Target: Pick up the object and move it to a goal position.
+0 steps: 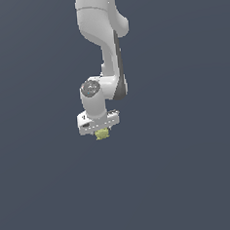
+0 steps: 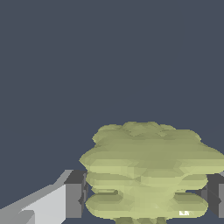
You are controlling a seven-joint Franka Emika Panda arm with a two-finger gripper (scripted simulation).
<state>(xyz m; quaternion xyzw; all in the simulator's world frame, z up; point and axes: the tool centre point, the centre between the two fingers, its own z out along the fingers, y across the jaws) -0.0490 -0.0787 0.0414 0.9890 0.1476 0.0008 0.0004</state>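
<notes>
The object (image 1: 103, 133) is a small lumpy yellow-green piece just under the white hand of the arm, in the middle of the exterior view. My gripper (image 1: 101, 132) is around it. In the wrist view the object (image 2: 146, 173) fills the space between the two dark fingertips (image 2: 75, 194), which press against its sides. My gripper (image 2: 146, 197) is shut on the object. Whether it rests on the floor or hangs above it cannot be told.
The white arm (image 1: 103, 39) comes down from the upper middle of the exterior view. All around is a plain dark blue-grey surface (image 1: 189, 169), with no other thing showing.
</notes>
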